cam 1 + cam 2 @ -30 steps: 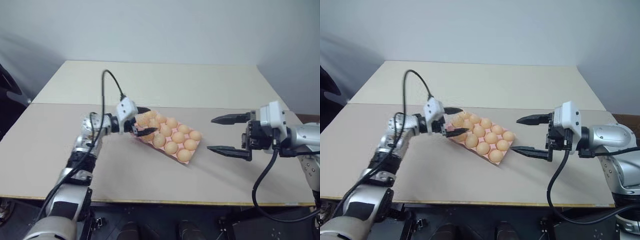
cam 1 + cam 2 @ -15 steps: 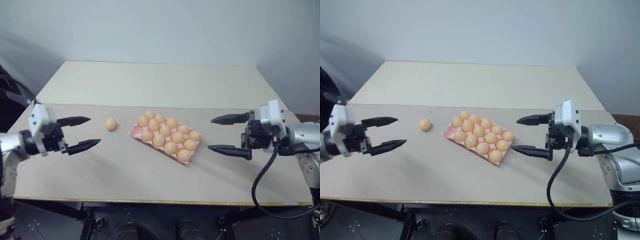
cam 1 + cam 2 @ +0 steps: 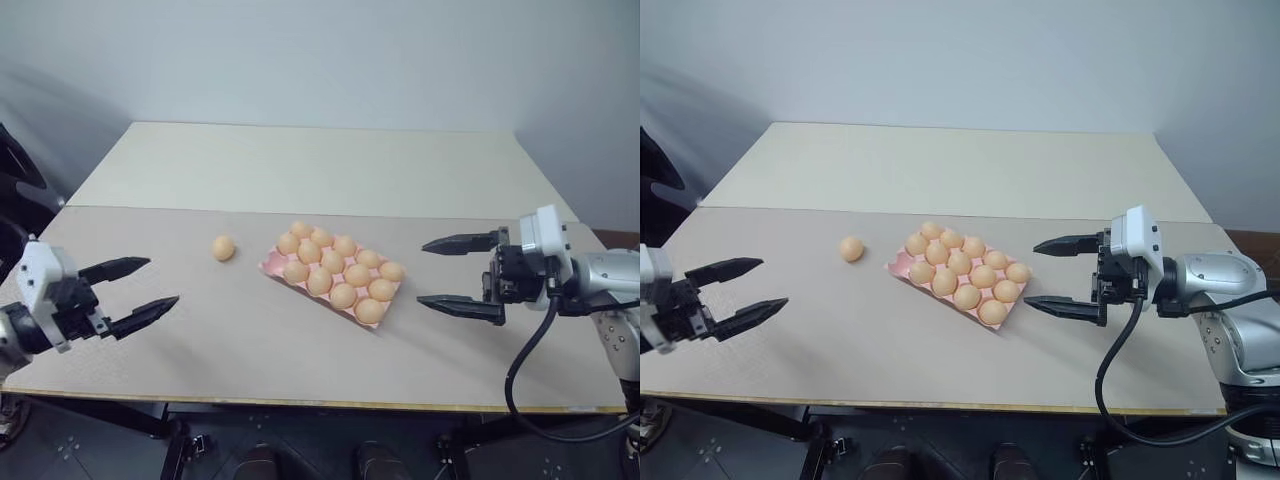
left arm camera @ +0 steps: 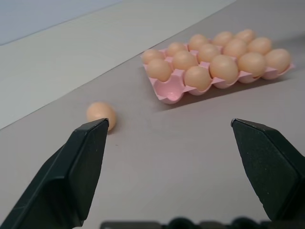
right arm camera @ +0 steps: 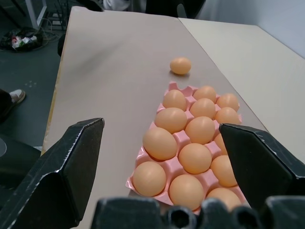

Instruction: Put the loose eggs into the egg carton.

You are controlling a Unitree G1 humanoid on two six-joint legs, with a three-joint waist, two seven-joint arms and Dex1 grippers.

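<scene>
We count fourteen eggs seated in the egg carton, one loose egg left on the table, both grippers' jaws spread empty.

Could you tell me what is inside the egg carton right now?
The egg carton holds fourteen eggs; its corner cup nearest the loose egg is empty. The cup bottoms under the eggs are covered.

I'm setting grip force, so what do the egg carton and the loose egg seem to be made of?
The egg carton looks like moulded plastic: smooth pink, with thin cup walls and a slight sheen. The loose egg is smooth and pale orange-tan with an even, faint sheen; whether it is real shell or a plastic dummy cannot be told from its look, so treat it as fragile.
</scene>
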